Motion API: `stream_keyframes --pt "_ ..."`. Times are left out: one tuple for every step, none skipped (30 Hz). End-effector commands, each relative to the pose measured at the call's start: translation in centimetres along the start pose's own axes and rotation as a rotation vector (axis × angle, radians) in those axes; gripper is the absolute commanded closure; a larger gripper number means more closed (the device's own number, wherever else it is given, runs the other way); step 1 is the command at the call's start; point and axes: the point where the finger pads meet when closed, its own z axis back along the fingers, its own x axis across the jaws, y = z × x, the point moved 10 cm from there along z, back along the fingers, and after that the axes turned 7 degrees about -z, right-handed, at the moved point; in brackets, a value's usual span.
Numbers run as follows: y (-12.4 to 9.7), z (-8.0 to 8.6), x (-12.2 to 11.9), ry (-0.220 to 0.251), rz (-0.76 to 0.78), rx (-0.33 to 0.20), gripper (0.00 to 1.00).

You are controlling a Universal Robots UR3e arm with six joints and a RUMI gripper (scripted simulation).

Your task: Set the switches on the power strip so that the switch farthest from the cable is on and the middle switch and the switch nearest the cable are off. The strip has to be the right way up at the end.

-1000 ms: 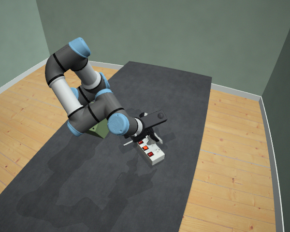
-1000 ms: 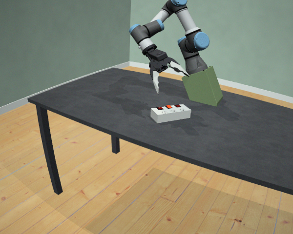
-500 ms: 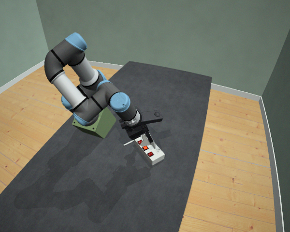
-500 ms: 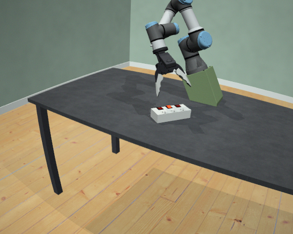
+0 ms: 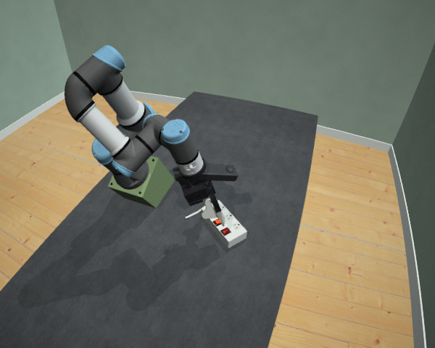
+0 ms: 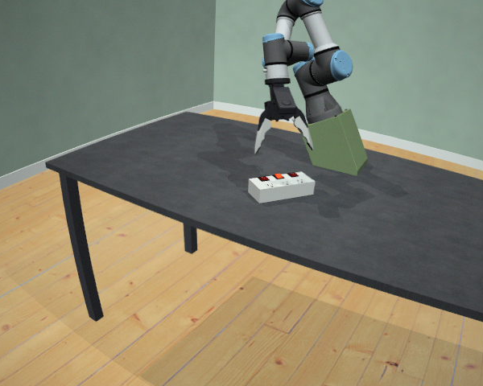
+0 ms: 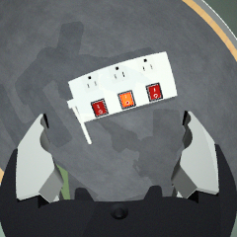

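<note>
While your folded grey-and-blue arm (image 5: 109,112) hangs over the white rectangular power strip (image 6: 282,186), its pale fingers (image 6: 260,137) are spread wide, gripping nothing.

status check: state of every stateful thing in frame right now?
tool: open, holding nothing, above the strip
power strip: right way up, flat on the table
switch nearest cable: dark red
middle switch: bright orange, looks lit
switch farthest from cable: dark red
</note>
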Motion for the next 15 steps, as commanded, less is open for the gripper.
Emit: stream_keyframes --pt "-0.3 0.13 -0.22 -0.045 -0.01 -0.005 0.0" --pt "-0.35 0.16 -0.24 -0.051 -0.012 -0.006 0.0" --pt "-0.4 0.18 -0.27 -0.056 -0.014 -0.006 0.0" --pt "-0.44 0.2 -0.29 -0.06 -0.015 -0.007 0.0" --pt "-0.47 0.22 -0.3 -0.063 -0.016 -0.007 0.0" --pt "-0.49 0.23 -0.31 -0.066 -0.017 -0.007 0.0" --pt "-0.51 0.24 -0.32 -0.068 -0.017 -0.008 0.0" --pt "-0.52 0.25 -0.33 -0.069 -0.018 -0.008 0.0" --pt "-0.52 0.25 -0.33 -0.069 -0.018 -0.008 0.0" --pt "-0.52 0.25 -0.33 -0.069 -0.018 -0.008 0.0" --pt "-0.53 0.26 -0.33 -0.07 -0.018 -0.008 0.0" --pt "-0.54 0.26 -0.34 -0.071 -0.018 -0.008 0.0" --pt "-0.54 0.26 -0.34 -0.071 -0.018 -0.008 0.0" --pt "-0.54 0.26 -0.34 -0.071 -0.018 -0.008 0.0" --pt "-0.54 0.26 -0.34 -0.071 -0.018 -0.008 0.0"
